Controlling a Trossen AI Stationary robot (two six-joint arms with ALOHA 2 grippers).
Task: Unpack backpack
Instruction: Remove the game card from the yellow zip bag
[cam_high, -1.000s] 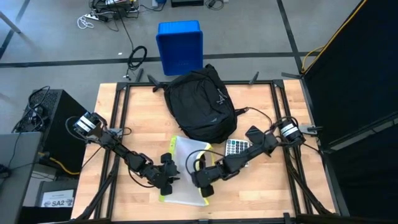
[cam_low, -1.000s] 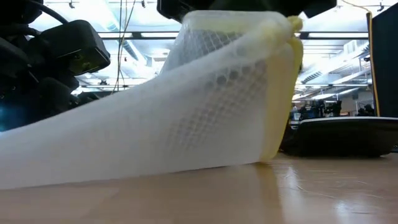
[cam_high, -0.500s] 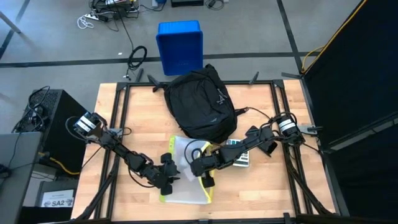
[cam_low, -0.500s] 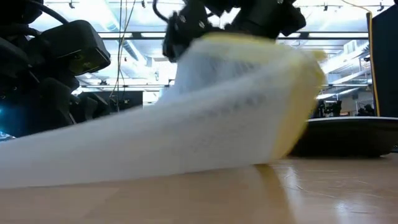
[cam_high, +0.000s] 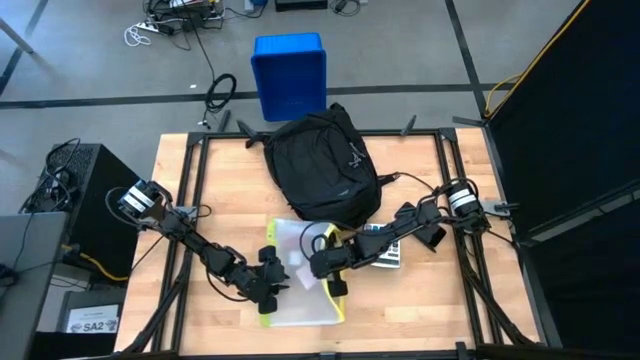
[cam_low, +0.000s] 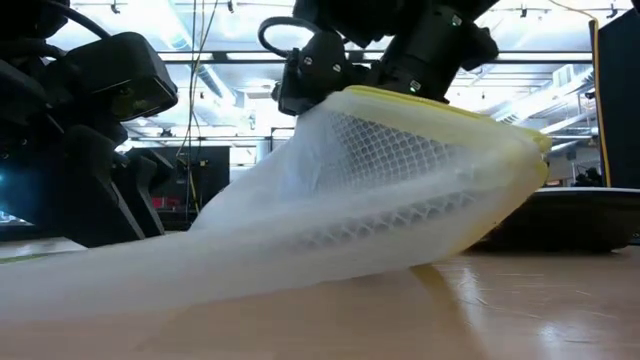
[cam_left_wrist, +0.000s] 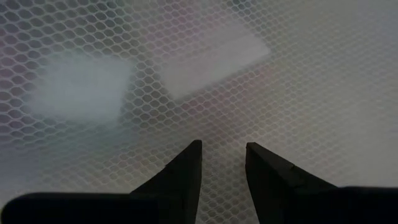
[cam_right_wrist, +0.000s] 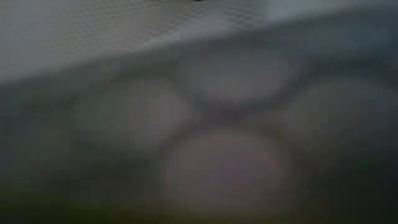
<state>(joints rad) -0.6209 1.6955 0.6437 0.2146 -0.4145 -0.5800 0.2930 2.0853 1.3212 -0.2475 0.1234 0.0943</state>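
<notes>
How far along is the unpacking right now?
Out already: a calculator and a white mesh pouch lie on the table in front of the backpack. The right gripper is open at the pouch's yellow edge, with the left gripper at its other side. The backpack's inside isn't visible, so what remains is unclear.

Translucent mesh pouch (cam_high: 300, 285) with yellow edging lies on the wooden table (cam_high: 420, 300), one end raised. Calculator (cam_high: 383, 248) beside it. Blue bin (cam_high: 289, 75) on floor beyond the table.
</notes>
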